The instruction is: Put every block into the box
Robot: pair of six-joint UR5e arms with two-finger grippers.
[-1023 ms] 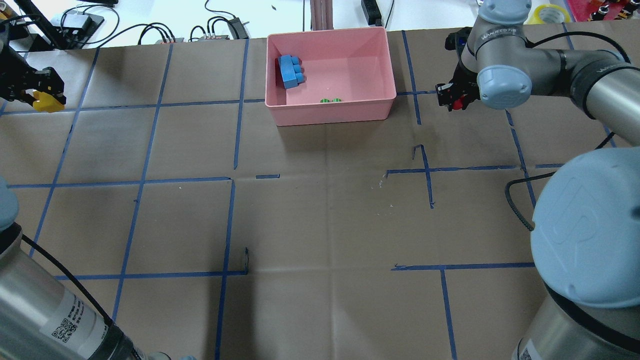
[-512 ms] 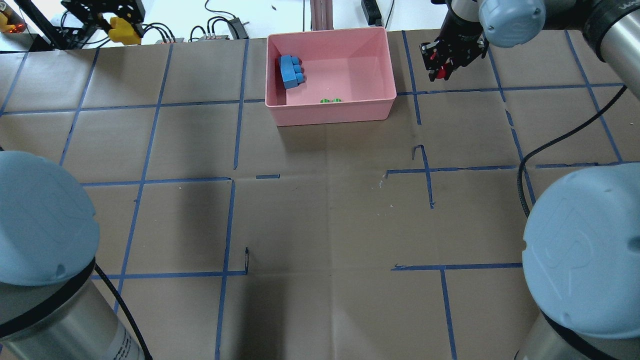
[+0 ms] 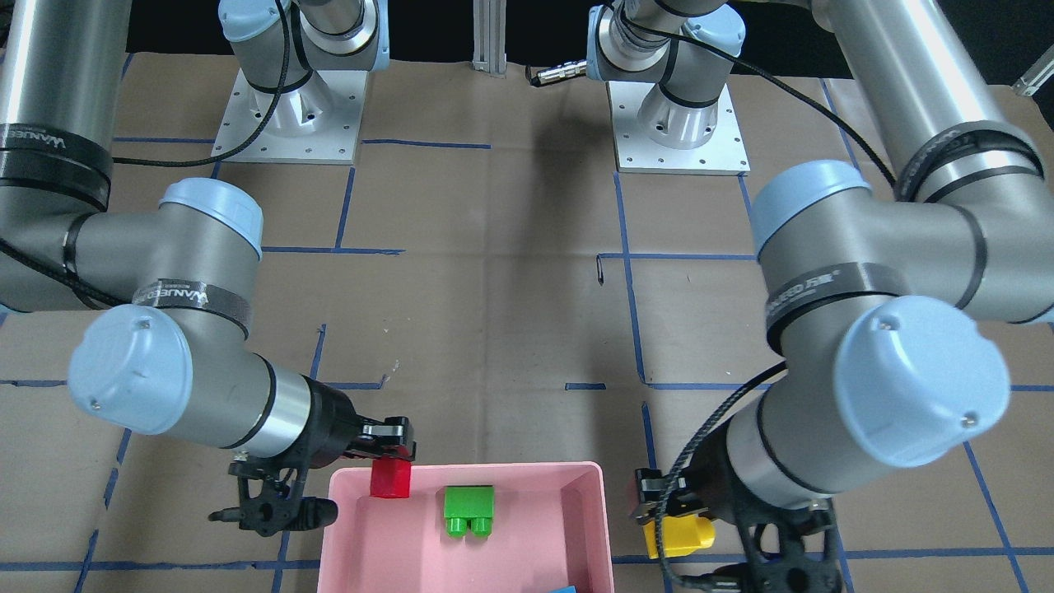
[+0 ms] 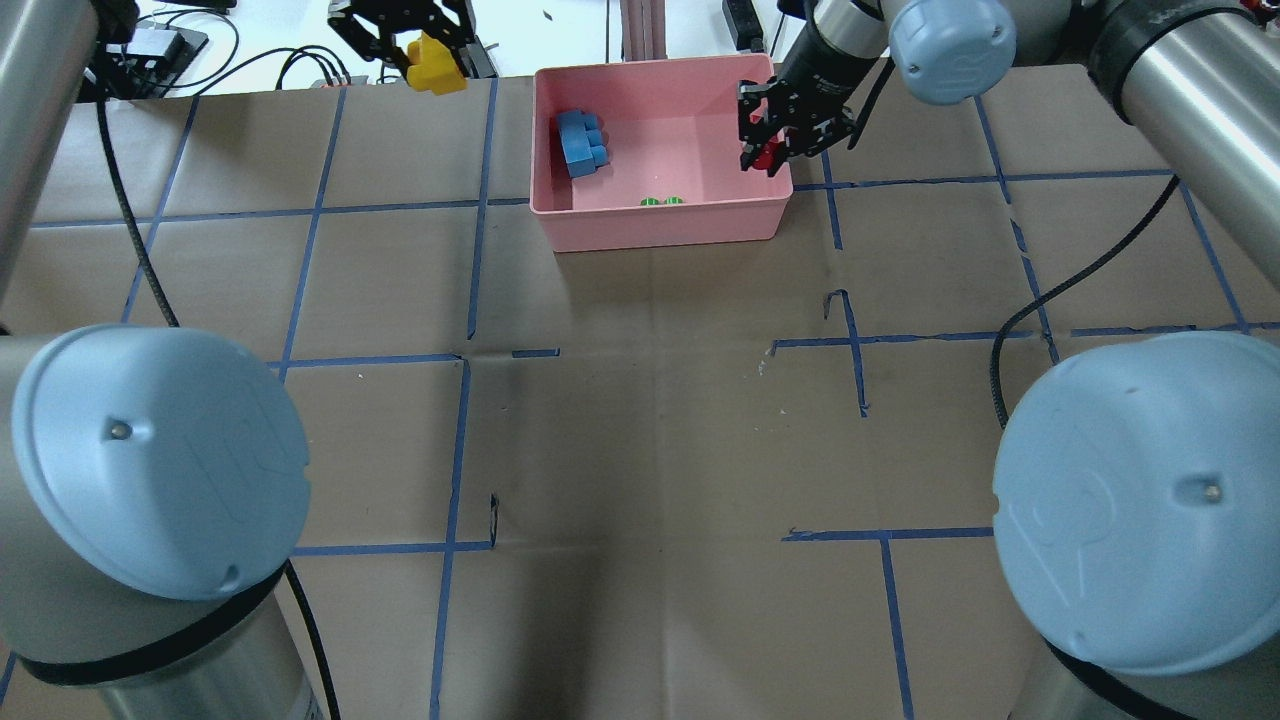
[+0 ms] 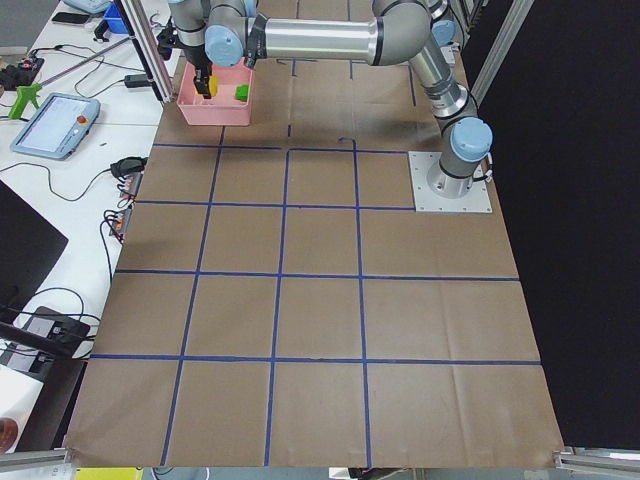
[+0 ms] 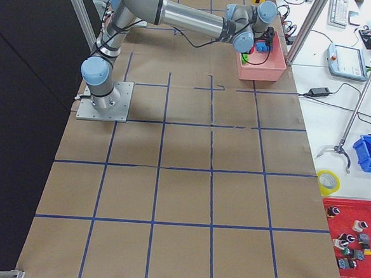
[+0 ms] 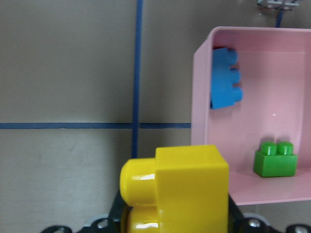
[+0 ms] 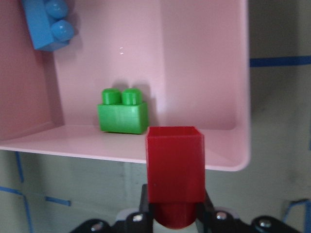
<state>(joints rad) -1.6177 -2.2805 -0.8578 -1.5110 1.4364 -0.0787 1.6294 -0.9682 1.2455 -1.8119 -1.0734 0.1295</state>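
The right gripper (image 4: 762,152) clamps a small red plastic one-stud brick (image 8: 175,162) above the pale pink plastic box (image 4: 660,226) corner; the left gripper (image 4: 430,62) pinches a yellow two-stud brick (image 7: 192,187) just outside. Light, rigid, likely slick, both bricks suit flat-side grips.

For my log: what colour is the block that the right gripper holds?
Red. The block shows best in the right wrist view.
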